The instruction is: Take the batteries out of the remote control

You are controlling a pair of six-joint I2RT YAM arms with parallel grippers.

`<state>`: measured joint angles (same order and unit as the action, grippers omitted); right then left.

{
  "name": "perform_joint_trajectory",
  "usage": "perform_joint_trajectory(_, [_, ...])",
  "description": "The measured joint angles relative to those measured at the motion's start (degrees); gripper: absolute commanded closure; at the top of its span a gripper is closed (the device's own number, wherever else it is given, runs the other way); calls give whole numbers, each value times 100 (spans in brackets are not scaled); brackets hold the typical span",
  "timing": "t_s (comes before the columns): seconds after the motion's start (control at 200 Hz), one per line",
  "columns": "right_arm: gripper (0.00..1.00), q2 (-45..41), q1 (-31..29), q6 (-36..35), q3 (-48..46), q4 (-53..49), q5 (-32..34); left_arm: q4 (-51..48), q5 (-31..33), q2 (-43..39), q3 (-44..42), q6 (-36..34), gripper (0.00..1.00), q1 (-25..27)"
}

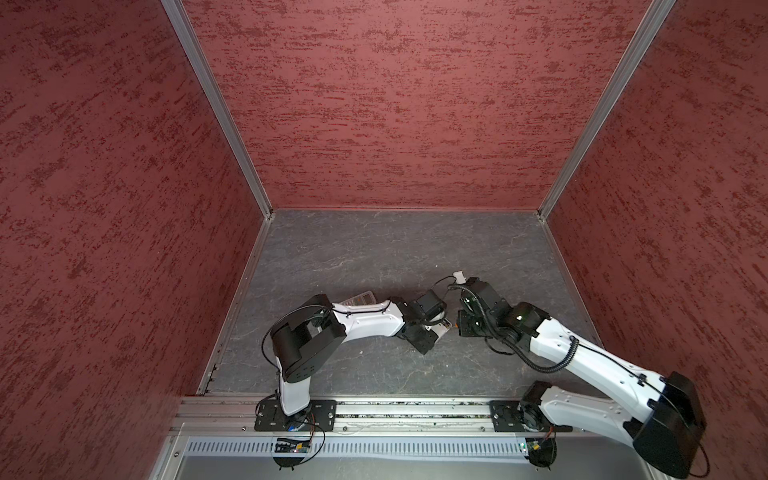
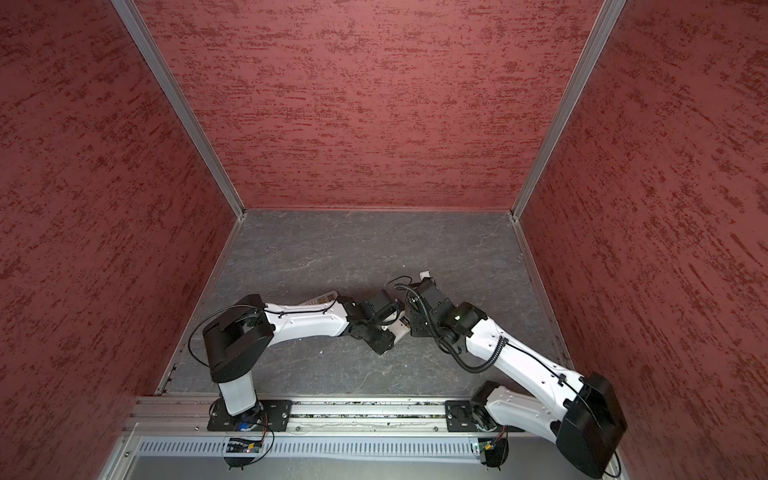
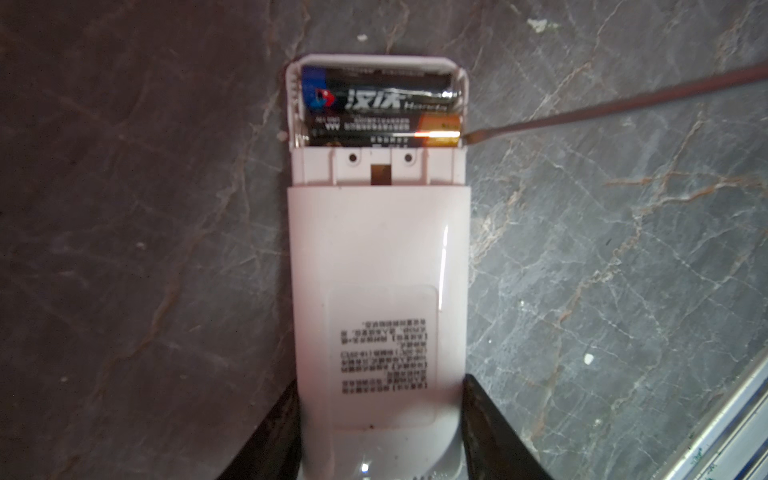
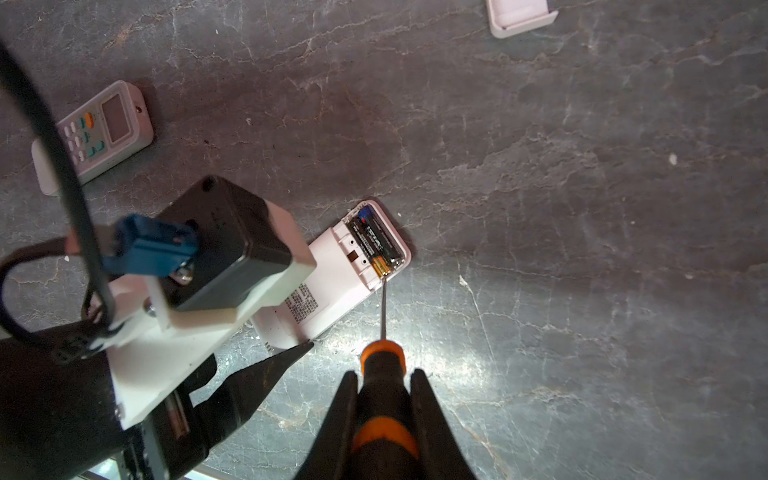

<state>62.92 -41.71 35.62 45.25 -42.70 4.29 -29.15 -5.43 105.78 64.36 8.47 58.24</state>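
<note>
Both arms have smooth white shells and big black round joints [image 1: 299, 345]. The left arm [image 1: 365, 322] has a thin black wire [image 1: 264, 336] looping beside it. The right arm [image 1: 598, 365] has a bumpy black cable [image 1: 567, 359] on its side. Tiny dark screws [image 1: 376, 320] dot the white parts. Each foot is a flat black plate [image 1: 324, 411] on a silver rail [image 1: 415, 409]. The right tool [image 4: 384, 374] has two black pointed fingers [image 4: 430, 415], and the left tool [image 3: 380, 380] does too. A black camera box [image 4: 232, 241] on a white bracket [image 4: 199, 332] has a blue plug [image 4: 149, 245].
</note>
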Motion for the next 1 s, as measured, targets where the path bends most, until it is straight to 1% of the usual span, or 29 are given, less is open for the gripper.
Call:
perform_joint_trajectory(0.556, [100, -155, 2, 199, -232, 258, 22, 4, 81, 9, 0, 24, 68, 39])
perform_joint_trajectory(1.002, [100, -153, 2, 249, -216, 278, 52, 4, 118, 20, 7, 33, 69, 70])
